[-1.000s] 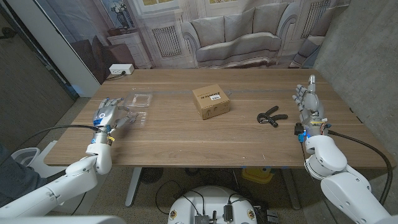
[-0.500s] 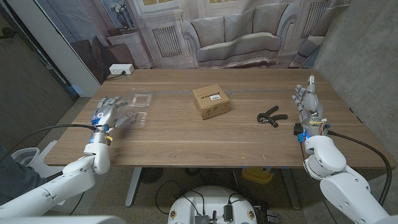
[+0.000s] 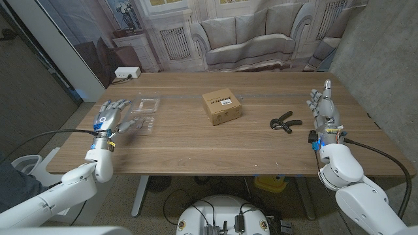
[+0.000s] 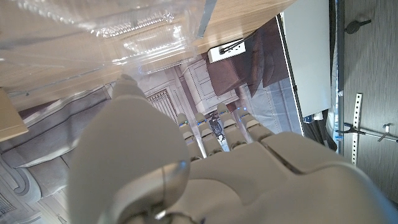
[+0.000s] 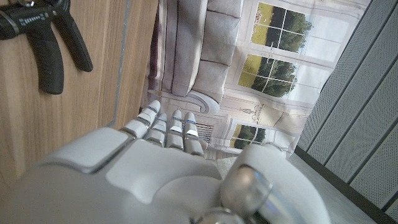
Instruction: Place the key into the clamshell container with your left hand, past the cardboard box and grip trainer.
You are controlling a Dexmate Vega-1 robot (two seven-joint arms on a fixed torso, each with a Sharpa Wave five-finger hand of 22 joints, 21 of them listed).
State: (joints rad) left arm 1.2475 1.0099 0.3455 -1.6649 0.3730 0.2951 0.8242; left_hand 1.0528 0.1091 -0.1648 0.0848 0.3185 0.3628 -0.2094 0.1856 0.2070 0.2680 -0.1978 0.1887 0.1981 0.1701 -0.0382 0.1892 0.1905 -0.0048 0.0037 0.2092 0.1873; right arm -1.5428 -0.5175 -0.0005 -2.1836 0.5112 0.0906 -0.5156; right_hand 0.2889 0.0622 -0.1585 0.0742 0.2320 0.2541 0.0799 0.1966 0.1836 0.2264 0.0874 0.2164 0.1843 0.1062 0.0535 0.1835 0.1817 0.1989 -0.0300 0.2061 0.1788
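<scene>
The key (image 4: 217,132), small, stiff, light and probably slippery, sits pinched between the left hand's (image 3: 111,119) fingers just beside the clear container (image 3: 144,106), while the right hand (image 3: 323,104) stands released, fingers straight.

White rounded arms, silver-grey robot hand (image 3: 111,119), black cables, blue wrist markings

left hand (image 3: 111,118) up near the table's left edge, fingers loosely spread and reaching forward, arm coming in from the bottom corner, right hand (image 3: 324,108) standing on its edge at the right side, fingers straight and together, pointing away, holding nothing
</scene>
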